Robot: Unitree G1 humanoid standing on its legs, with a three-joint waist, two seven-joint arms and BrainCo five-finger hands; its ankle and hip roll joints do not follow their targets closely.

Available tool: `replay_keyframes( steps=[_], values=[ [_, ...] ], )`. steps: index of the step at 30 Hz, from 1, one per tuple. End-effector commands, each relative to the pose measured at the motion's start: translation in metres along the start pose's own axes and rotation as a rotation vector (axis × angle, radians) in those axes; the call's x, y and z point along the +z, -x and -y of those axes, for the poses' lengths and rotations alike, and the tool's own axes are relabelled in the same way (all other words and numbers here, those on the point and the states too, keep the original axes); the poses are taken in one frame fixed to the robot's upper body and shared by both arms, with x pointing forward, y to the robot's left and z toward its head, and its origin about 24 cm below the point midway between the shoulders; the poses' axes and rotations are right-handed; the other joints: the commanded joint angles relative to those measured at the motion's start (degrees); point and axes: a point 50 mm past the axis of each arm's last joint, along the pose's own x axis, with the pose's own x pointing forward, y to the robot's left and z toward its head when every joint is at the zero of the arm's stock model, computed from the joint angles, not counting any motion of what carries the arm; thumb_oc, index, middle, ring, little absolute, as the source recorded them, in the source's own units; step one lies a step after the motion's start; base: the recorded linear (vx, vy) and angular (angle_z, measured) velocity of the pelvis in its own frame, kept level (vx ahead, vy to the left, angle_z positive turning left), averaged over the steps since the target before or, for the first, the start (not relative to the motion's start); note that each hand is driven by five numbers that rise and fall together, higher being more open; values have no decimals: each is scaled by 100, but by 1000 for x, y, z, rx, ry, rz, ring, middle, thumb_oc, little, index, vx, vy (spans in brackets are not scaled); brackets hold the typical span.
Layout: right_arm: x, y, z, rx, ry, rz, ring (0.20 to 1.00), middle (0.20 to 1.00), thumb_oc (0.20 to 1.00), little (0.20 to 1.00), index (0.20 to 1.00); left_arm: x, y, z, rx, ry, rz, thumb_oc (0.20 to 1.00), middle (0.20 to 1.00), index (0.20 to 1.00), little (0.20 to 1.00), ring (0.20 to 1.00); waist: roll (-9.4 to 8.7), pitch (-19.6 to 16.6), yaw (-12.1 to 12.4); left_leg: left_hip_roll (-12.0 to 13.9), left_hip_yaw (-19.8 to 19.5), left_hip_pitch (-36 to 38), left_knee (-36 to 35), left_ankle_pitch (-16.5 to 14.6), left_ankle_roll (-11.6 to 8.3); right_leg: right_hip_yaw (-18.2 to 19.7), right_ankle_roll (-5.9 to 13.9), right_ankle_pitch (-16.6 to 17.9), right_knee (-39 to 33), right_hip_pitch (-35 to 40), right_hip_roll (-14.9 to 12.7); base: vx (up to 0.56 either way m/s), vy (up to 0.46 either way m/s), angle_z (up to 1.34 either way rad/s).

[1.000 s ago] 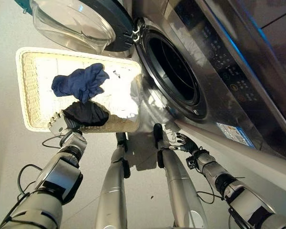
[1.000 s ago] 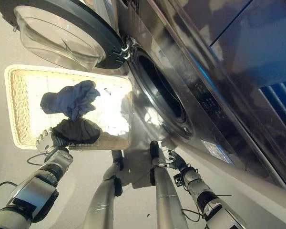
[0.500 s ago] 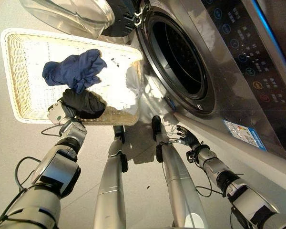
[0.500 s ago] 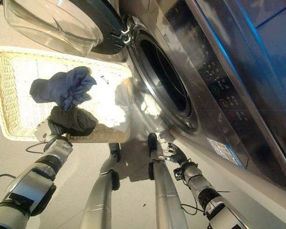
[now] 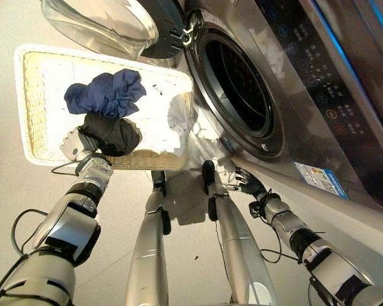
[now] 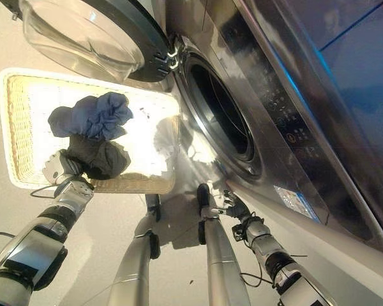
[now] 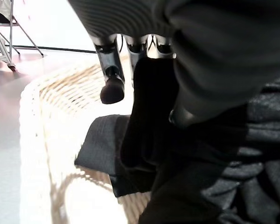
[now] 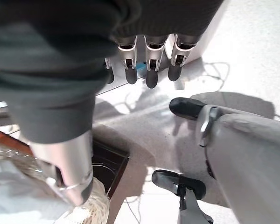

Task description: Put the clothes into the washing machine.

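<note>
A white wicker basket (image 5: pixel 32 115) stands on the floor left of the washing machine (image 5: pixel 293 95). The machine's round drum opening (image 5: pixel 239 89) is dark, and its glass door (image 5: pixel 108 25) is swung open above the basket. A blue garment (image 5: pixel 105 94) lies in the basket, with a black garment (image 5: pixel 115 134) touching its near side. My left hand (image 5: pixel 76 143) is at the basket's near rim, shut on the black garment (image 7: pixel 149 130), one finger (image 7: pixel 111 86) left straight. My right hand (image 5: pixel 246 185) hangs open, low by the machine's front.
A bright white cloth (image 5: pixel 159 118) lies in the basket's right half, beside the machine. The open door overhangs the basket's far edge. Light floor surrounds the basket.
The camera has shifted. The black garment still lies against the blue one. My left hand has stayed at it. The right hand has hardly moved.
</note>
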Motion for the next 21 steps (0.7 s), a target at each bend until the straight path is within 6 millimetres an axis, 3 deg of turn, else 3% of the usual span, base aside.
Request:
replay_keyframes(
  steps=[1, 5, 10, 16, 21],
  values=[
    [-21, 16, 15, -66, -6, -41, 1000, 1000, 1000, 1000, 1000, -13, -4, -15, 31, 147, -31, 200, 200, 200, 200, 200, 218, -74, 264, -579, -89, 389, 545, -746, 62, 170, 258, 927, -1441, 591, 143, -1, -62, 1],
    [-27, 19, 19, -83, -5, -56, 1000, 1000, 1000, 1000, 1000, -24, 8, -7, -41, 295, -63, 200, 200, 200, 200, 200, 343, -74, 384, -580, -173, 701, 301, -665, 64, 70, 273, 900, -1571, 896, 111, 6, -56, 13],
    [-29, 25, 18, -70, -17, -28, 1000, 1000, 1000, 1000, 1000, -28, 39, 15, -236, 605, -60, 200, 200, 200, 200, 200, 533, -74, 565, -567, -321, 1240, -157, -511, 62, -65, 283, 843, -1764, 1430, 112, 19, -46, 8],
    [-18, 25, 12, -46, 47, 26, 1000, 1000, 1000, 1000, 1000, -23, 59, 25, -422, 652, -9, 200, 200, 200, 200, 200, 668, -74, 654, -545, -380, 1667, -587, -343, 39, -132, 298, 807, -1912, 1847, 118, 8, -17, 9],
    [15, 22, 8, -24, 163, 172, 1000, 1000, 1000, 1000, 1000, -8, 68, 23, -600, 653, 71, 200, 200, 200, 200, 200, 759, -74, 709, -546, -398, 2039, -794, -294, 23, -231, 323, 757, -1994, 2238, 49, 21, -17, 7]
  ],
)
